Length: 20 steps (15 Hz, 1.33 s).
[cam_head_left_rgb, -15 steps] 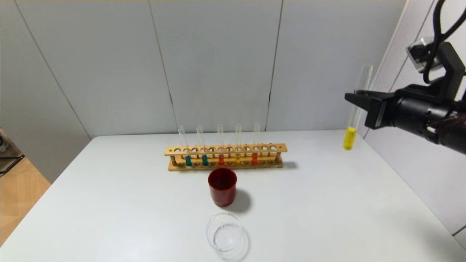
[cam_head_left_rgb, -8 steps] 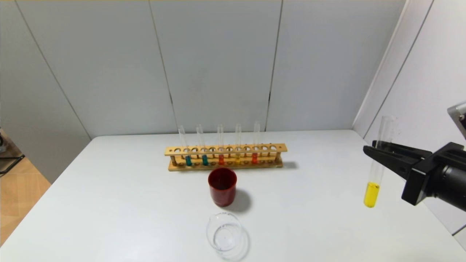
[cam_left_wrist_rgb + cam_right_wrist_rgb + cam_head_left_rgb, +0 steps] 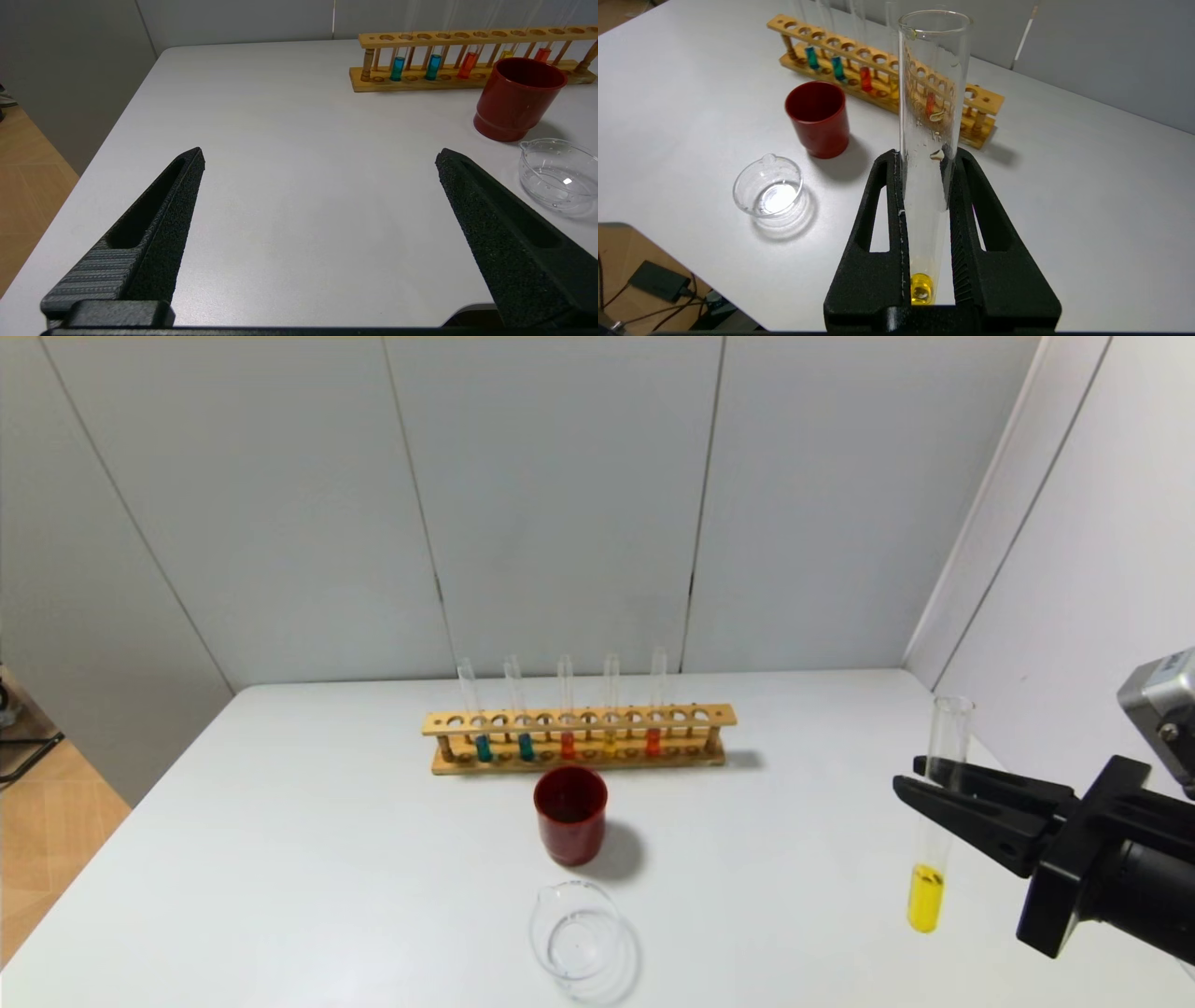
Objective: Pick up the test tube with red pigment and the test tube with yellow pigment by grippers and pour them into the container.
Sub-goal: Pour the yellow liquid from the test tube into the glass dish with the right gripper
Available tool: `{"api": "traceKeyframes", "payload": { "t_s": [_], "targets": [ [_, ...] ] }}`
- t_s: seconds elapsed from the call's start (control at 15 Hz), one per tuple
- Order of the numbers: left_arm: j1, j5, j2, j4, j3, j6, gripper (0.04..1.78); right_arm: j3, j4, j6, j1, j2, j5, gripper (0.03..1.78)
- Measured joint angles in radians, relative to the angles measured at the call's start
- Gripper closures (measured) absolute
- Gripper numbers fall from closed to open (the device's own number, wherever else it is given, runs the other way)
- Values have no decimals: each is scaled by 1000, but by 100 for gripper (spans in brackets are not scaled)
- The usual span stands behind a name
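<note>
My right gripper is shut on the test tube with yellow pigment, holding it upright above the table's right front; the same tube stands between the jaws in the right wrist view. The test tube with red pigment sits in the wooden rack, with a second red one further right. The container, a low clear beaker, stands near the front edge, left of the held tube. My left gripper hangs open over the table's left side, nothing between its fingers.
A dark red cup stands between the rack and the beaker. The rack also holds two teal tubes and another yellow tube. A wall panel runs close along the table's right edge.
My right gripper has come down from high at the back right toward the front of the table, carrying the yellow tube upright. Nothing else has moved.
</note>
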Motion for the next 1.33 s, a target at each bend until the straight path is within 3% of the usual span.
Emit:
{"api": "traceKeyframes", "payload": {
  "t_s": [0.33, 0.8, 1.13, 1.33],
  "targets": [
    [0, 0, 0, 0, 0, 0, 7, -26, -9, -79, 63, 80, 1, 148],
    [0, 0, 0, 0, 0, 1, 7, -126, -9, -134, 147, 240, -12, 148],
    [0, 0, 0, 0, 0, 0, 7, -165, -9, -179, 171, 386, -19, 148],
    [0, 0, 0, 0, 0, 0, 7, -192, -9, -277, 174, 462, -22, 148]
  ]
}}
